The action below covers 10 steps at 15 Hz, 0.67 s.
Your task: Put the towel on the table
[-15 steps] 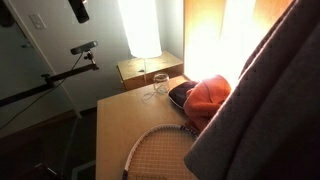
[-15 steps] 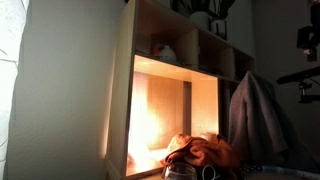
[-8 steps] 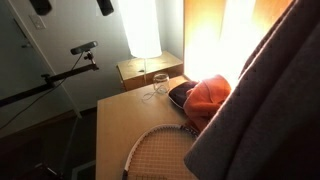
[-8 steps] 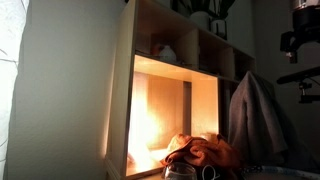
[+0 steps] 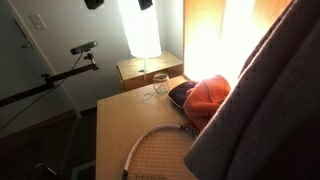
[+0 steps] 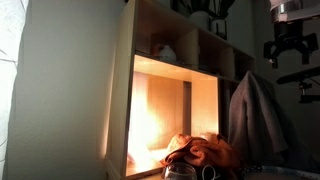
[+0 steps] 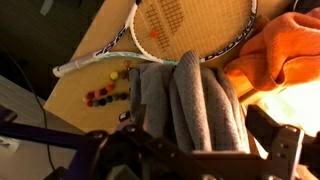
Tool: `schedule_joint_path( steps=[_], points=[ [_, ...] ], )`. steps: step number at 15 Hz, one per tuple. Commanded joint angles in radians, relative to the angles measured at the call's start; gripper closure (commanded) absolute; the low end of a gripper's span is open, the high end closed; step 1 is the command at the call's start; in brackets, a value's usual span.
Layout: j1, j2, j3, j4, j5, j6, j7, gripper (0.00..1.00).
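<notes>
Thick, soft grey towel (image 6: 255, 115) hangs in long vertical folds by the tan wooden bench (image 5: 125, 130); hand (image 6: 291, 48) above, fingers spread.

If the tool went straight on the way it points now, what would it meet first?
Most likely the towel: in the wrist view its grey folds lie straight ahead of the open tool, filling the middle of its path. How far off it is, I cannot tell.
</notes>
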Motion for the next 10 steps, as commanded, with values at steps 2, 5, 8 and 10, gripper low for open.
schedule_joint_path(
  steps=[2, 5, 8, 10],
  points=[
    [0.02, 0.107, -0.043, 0.121, -0.018, -0.055, -0.004, 0.0],
    [0.024, 0.152, -0.063, 0.165, -0.043, -0.045, 0.019, 0.0],
    [0.034, 0.186, -0.078, 0.199, -0.076, -0.039, 0.037, 0.0],
    [0.043, 0.204, -0.085, 0.217, -0.093, -0.031, 0.037, 0.0]
  ],
)
